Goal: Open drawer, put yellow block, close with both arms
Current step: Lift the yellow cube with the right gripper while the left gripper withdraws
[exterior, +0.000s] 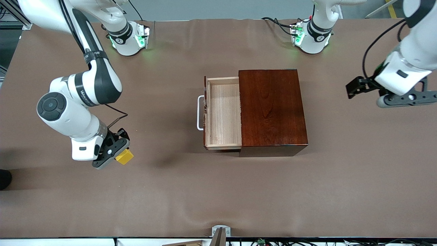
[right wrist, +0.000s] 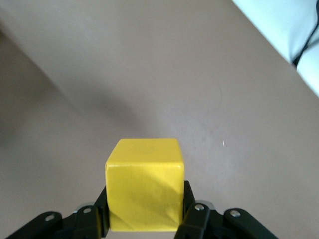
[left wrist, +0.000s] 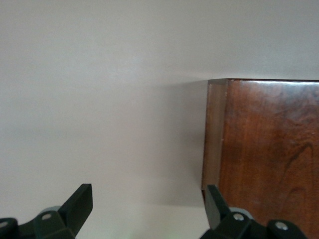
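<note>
A: Front view first. Where's the yellow block (exterior: 124, 156)?

B: Pinched in the right pincer (exterior: 117, 155), up over bare bench (exterior: 218, 191) toward the right arm's end, well apart from the box. The bench has a brown cover.

A: Drawer (exterior: 223, 114)?

B: Pulled out of the dark red-brown wooden box (exterior: 271, 109), which sits mid-bench. Tray is light wood w/ nothing in it. The white bar handle (exterior: 200, 113) faces the right arm's end.

A: Left arm?

B: It's moving. The left pincer (exterior: 362, 87) hangs over bare bench toward the left arm's end, apart from the box. Can't judge the fingers from this view.

A: Left wrist view?

B: Left pincer's two black fingertips (left wrist: 79, 201) are spread wide, w/ nothing between them. A corner of the glossy box shows under one finger; the rest is bench.

A: Right wrist view?

B: The block fills the lower middle, clamped between the right pincer's black fingers (right wrist: 197, 214), one on each side face. Its top face is level and clean. Plain bench lies below it, w/ a soft shadow on the cover and a bit of white arm in one corner.
</note>
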